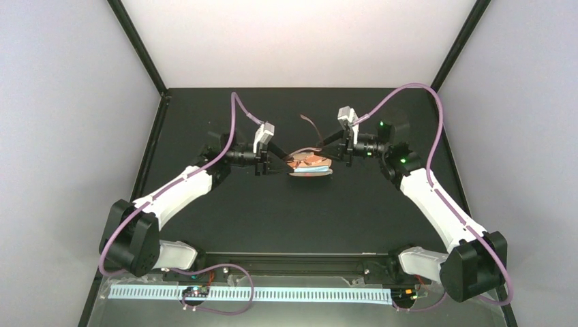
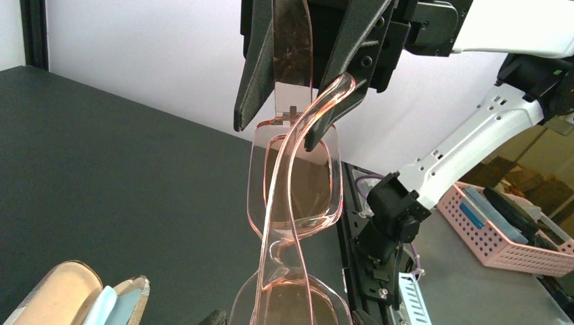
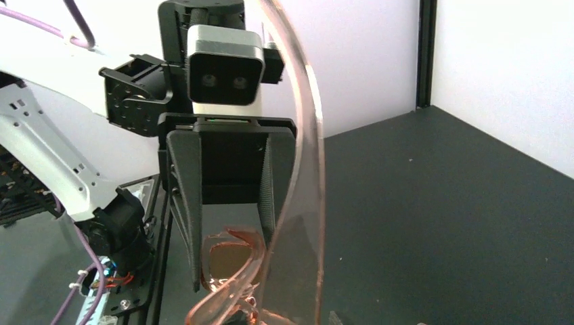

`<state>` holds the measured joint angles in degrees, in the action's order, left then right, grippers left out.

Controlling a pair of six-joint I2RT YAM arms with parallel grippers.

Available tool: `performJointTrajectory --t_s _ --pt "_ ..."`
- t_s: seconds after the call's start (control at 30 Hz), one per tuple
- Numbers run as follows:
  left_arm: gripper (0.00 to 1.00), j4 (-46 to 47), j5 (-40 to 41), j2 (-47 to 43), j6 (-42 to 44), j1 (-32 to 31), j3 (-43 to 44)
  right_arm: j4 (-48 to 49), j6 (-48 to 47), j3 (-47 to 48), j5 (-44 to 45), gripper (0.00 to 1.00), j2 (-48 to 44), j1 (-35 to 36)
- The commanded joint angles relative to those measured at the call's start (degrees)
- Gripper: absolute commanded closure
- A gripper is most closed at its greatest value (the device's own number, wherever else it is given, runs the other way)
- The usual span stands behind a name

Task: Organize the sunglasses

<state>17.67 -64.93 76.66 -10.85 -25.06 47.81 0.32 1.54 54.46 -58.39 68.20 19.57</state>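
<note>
The sunglasses (image 2: 298, 183) hung mid-frame in the top view, above the case (image 2: 57, 298), not yet in it. On the left gripper (image 3: 232, 261) the half-open jaws clamped the frame. On the right gripper (image 2: 275, 135) they straddled a hinge; I could not tell if they gripped. Folding and casing probably remained.

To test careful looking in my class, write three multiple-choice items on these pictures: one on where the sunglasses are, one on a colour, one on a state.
1. Where are the sunglasses?
A. folded inside the case
B. between the left pincer and the right pincer
C. under the cloth

2. What colour is the cloth in the case?
A. light blue
B. yellow
C. black

3. The case is:
A. shut
B. open
C. upside down

Answers:
1. B, because each wrist view shows the other arm's pincer fingers either side of the frame.
2. A, because a blue fold lies against the tan lining.
3. B, because the lining and cloth are exposed.
</note>
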Motion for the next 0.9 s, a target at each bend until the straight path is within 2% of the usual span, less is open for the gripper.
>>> performJointTrajectory --t_s 0.0,0.37,0.5,0.7,0.87 --pt "0.77 -1.76 -0.29 -0.23 2.94 0.45 2.56 -2.49 -5.39 -0.64 1.88 0.64 -0.34 -0.39" --pt "0.78 -5.54 1.41 -0.3 6.98 0.45 3.28 -11.33 -13.88 2.27 4.5 0.34 -2.05 -0.4" --pt "0.79 -6.44 1.97 -0.37 8.32 0.48 3.66 -12.53 -13.7 3.05 5.01 0.29 -2.39 -0.4" --pt "0.8 -8.69 4.27 -0.29 10.88 0.02 4.2 -11.44 -7.52 5.93 5.45 0.22 -0.46 -0.31" --pt "0.81 -10.06 5.37 -0.25 12.06 -0.57 4.73 -11.19 -2.01 8.55 10.54 0.21 1.52 -0.26"
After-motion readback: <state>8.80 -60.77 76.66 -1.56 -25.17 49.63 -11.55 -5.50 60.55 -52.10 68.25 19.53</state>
